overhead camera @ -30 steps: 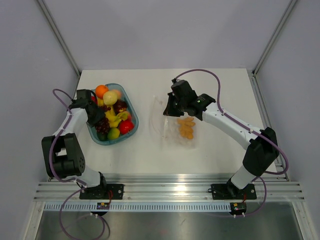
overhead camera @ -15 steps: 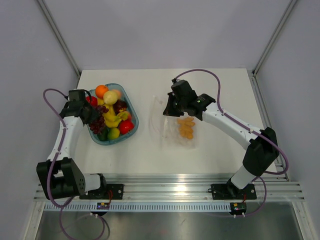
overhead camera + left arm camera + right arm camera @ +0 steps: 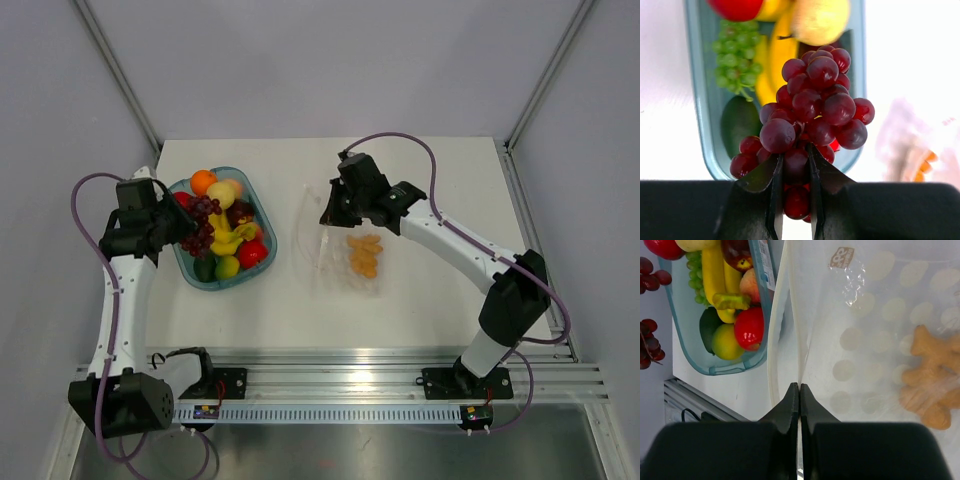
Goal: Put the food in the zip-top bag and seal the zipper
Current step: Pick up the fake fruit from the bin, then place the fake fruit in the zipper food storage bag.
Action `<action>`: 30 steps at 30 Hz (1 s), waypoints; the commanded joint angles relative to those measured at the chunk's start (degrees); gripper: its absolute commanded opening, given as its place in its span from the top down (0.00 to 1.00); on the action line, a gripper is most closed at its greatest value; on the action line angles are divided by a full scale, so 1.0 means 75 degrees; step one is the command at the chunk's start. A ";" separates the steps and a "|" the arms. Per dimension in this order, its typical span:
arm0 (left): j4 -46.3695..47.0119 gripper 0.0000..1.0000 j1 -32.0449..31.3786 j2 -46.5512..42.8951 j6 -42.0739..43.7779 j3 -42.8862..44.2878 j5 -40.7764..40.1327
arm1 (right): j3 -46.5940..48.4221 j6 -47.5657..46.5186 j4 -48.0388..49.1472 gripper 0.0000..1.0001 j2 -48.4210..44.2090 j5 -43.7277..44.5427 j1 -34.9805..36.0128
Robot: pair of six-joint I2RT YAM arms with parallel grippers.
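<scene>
Although the black gripper body blocks the bottom of the left wrist view, the left gripper (image 3: 794,167) is plainly clamped on a bunch of dark red grapes (image 3: 815,100). Its two fingers (image 3: 774,200) pinch the lower grapes, and whatever stem there is stays hidden between them. From above, the bunch hangs over the left part of the blue-green bowl (image 3: 699,120), clear of the other fruit. Under it lie a banana (image 3: 782,50), green grapes (image 3: 735,60) and a yellow fruit (image 3: 820,20), all out of focus, with the bowl's far end cut off by the frame.

The right gripper (image 3: 799,390) has its fingers pressed together, with no gap between them, on the upper lip of the clear bag (image 3: 875,305), right on the pale zipper strip (image 3: 799,335). How much film sits between the tips is hard to make out. A second pale lip curves away to the left, so the mouth stands slightly apart there.

The bag is held up by its mouth over the white table (image 3: 430,170), well to the right of the bowl, its mouth edge facing it. Inside the bag rests one knobbly orange piece of food (image 3: 930,385), partly cut off at the right edge of the wrist view. The bag's outline is faint in the overhead view.
</scene>
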 commanded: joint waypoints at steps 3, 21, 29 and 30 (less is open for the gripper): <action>0.0126 0.95 -0.0031 -0.0315 0.0419 0.0760 0.1675 | 0.1016 -0.0149 0.0201 1.00 0.0469 -0.0442 0.0109; -0.0857 0.91 -0.1776 0.0703 0.1649 0.2003 0.4139 | 0.1662 -0.0149 0.0061 1.00 0.1009 -0.0700 0.0215; -0.0881 0.91 -0.2386 0.1430 0.1568 0.2038 0.4140 | 0.1604 -0.0172 0.0014 1.00 0.0892 -0.0759 0.0227; -0.0951 0.91 -0.2398 0.1535 0.1568 0.2062 0.4058 | 0.1580 -0.0172 0.0002 1.00 0.0869 -0.0759 0.0227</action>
